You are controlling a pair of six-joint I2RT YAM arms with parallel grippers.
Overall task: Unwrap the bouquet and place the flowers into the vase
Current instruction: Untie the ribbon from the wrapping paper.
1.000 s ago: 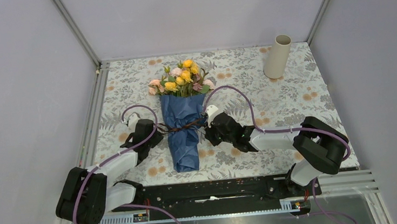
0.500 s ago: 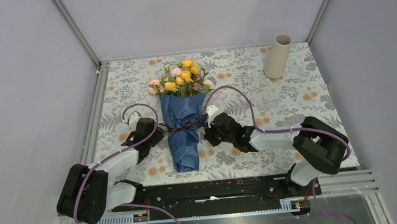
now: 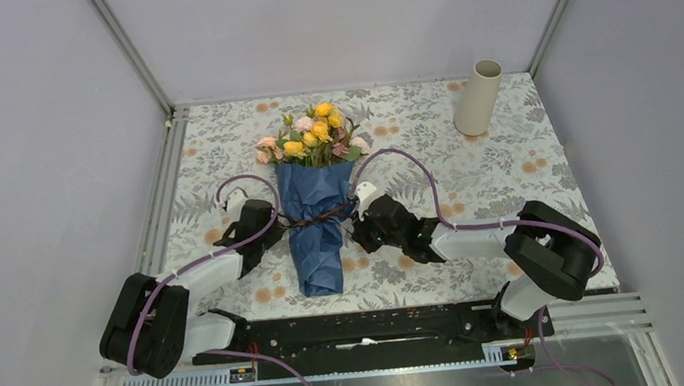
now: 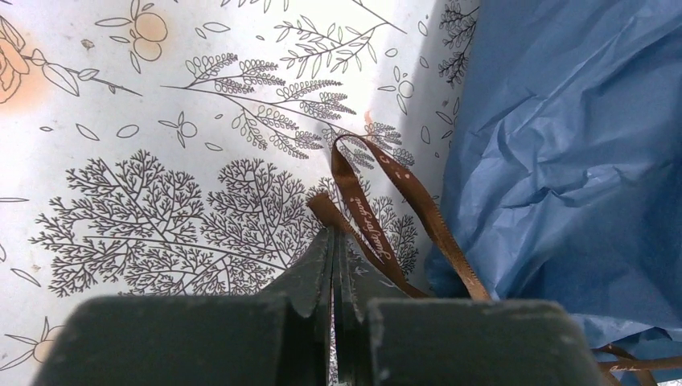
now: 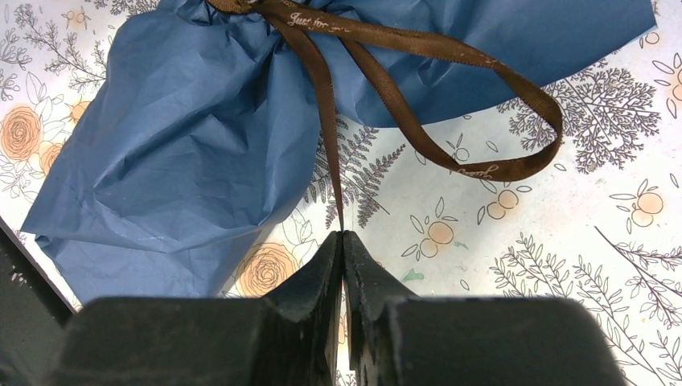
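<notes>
Top external: bouquet [image 3: 314, 216] lies flat in the middle of the counter [image 3: 506, 188], with the flowers [image 3: 313, 135] toward the far side and the wrapped stem end toward the near edge. Vase [image 3: 478, 97] stands in the far right corner, well apart. One arm sits on each side of the tied waist.

Left wrist: left tool [image 4: 333, 241] is pinched fully shut on a tail of the brown ribbon [image 4: 378, 201], just left of the blue paper [image 4: 563, 161].

Right wrist: right tool [image 5: 343, 240] is closed as well. A ribbon strand runs edge-on straight into its tips, and a slack loop lies on the counter to its right.

Handling, my judgement:
- Ribbon looks thin, limp and satin-slick. A pinch at the very end could slip, so I'd pull low and outward, each side away from the knot.
- Paper looks light and crinkled and probably tears easily. I'd take it by a free edge, not the middle.
- The bunch looks light and may slide along if the knot binds.
- Stems look thin and springy. I'd grip the bare stems low, never the heads.
</notes>
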